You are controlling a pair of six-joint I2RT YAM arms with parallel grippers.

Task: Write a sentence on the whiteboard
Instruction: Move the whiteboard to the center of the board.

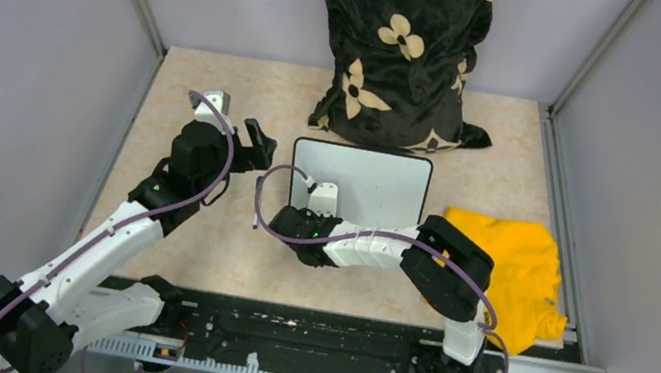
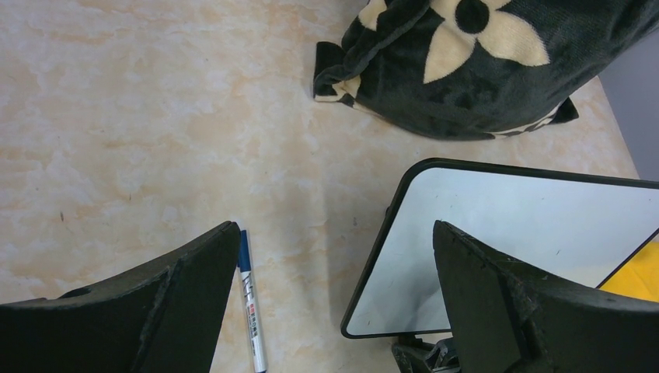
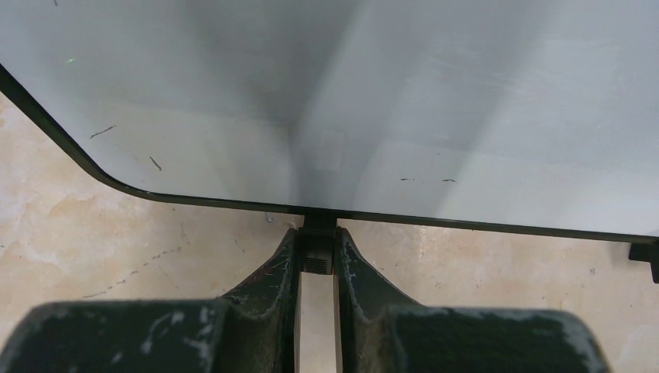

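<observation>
— Where's the whiteboard [image 1: 359, 183]?
— On the middle of the table [image 1: 220, 97], long edges running left to right, white face up.
— What does it look like?
— Rectangular, with a thin black frame and rounded corners. A few tiny dark flecks mark the face near its near edge.
— Flat or propped?
— Can't tell. A small black foot [image 3: 319, 225] on that edge is pinched between the right gripper's [image 3: 317, 256] jaws.

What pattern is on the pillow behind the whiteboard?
Pillow: black with cream flowers, clearest in left wrist view.
</observation>
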